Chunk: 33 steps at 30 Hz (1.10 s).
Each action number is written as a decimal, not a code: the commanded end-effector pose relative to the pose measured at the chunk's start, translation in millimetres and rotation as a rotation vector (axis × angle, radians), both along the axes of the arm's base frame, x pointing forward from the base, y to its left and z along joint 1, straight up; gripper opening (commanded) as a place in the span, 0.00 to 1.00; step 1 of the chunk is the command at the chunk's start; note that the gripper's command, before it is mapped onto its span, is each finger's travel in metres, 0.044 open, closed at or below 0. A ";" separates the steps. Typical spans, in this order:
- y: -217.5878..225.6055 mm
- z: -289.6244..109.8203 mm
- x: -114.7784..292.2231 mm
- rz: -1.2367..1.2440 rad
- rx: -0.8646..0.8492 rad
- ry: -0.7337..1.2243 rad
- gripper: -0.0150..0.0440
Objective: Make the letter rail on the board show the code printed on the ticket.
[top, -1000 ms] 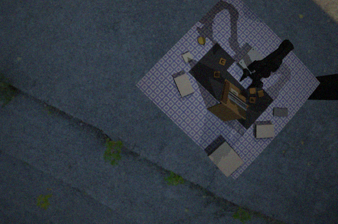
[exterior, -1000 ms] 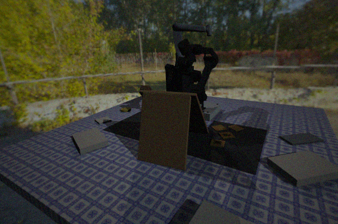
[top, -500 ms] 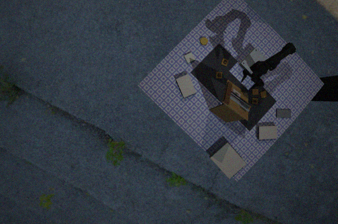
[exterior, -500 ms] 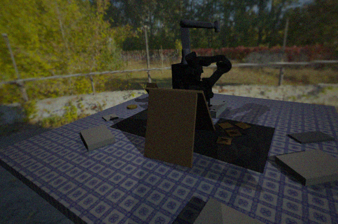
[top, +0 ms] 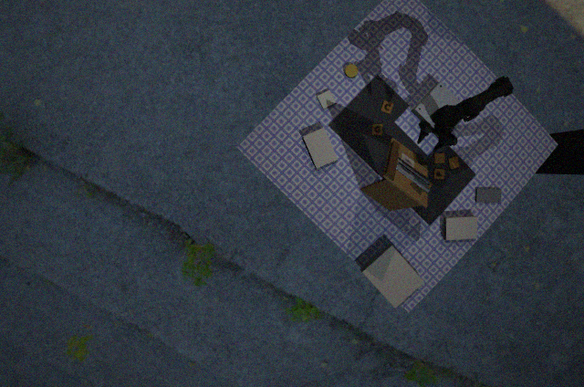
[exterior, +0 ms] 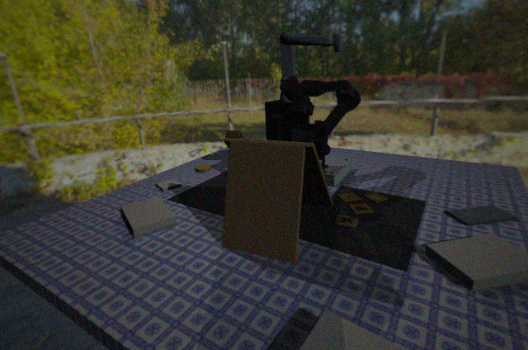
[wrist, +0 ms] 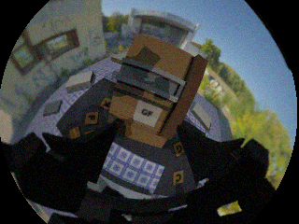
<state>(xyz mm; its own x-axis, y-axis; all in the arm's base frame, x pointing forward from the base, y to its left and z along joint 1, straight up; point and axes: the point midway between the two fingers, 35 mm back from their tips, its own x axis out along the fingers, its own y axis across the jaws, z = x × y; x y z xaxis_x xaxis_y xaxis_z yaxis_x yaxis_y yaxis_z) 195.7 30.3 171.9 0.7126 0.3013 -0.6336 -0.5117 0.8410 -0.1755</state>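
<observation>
The brown board [top: 393, 184] [exterior: 264, 196] [wrist: 163, 63] stands on a dark mat [top: 360, 137] [exterior: 384, 235]. Its grey letter rail [top: 412, 171] [wrist: 149, 80] faces my gripper. A white ticket [wrist: 148, 112] reading "GF" sits below the rail. Brown letter tiles lie flat on the mat: two on one side, one [top: 386, 107] and another [top: 377, 129], and three on the other side [top: 439, 157] [exterior: 361, 208]; several also show in the wrist view [wrist: 92, 119]. My gripper [top: 432, 135] [wrist: 148, 126] is open and empty, low over the cloth in front of the board, between the two tile groups. In the exterior view the board hides the fingers.
Grey blocks lie on the checked cloth [top: 292, 184]: one [top: 319, 147] [exterior: 147, 215], another [top: 461, 226], a large one [top: 393, 274] [exterior: 477, 258], a flat one [top: 488, 193] [exterior: 479, 214], a pale one [top: 438, 99] by the arm. A yellow disc [top: 350, 70] [exterior: 203, 167] lies near the table edge.
</observation>
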 end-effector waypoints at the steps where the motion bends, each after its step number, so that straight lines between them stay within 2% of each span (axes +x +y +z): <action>1: -2.4 33.2 1.8 0.344 -0.247 -0.067 1.00; 8: -8.9 73.8 8.3 0.737 -0.485 -0.235 1.00; 16: -15.7 99.5 14.9 0.956 -0.630 -0.397 1.00; 33: -16.1 100.8 15.3 0.968 -0.639 -0.407 1.00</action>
<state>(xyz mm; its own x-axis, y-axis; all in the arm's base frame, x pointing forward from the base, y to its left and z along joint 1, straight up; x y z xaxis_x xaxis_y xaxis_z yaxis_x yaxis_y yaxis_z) 209.6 15.1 268.3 0.5484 0.5236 -0.6520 -0.7059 -0.1282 -0.6966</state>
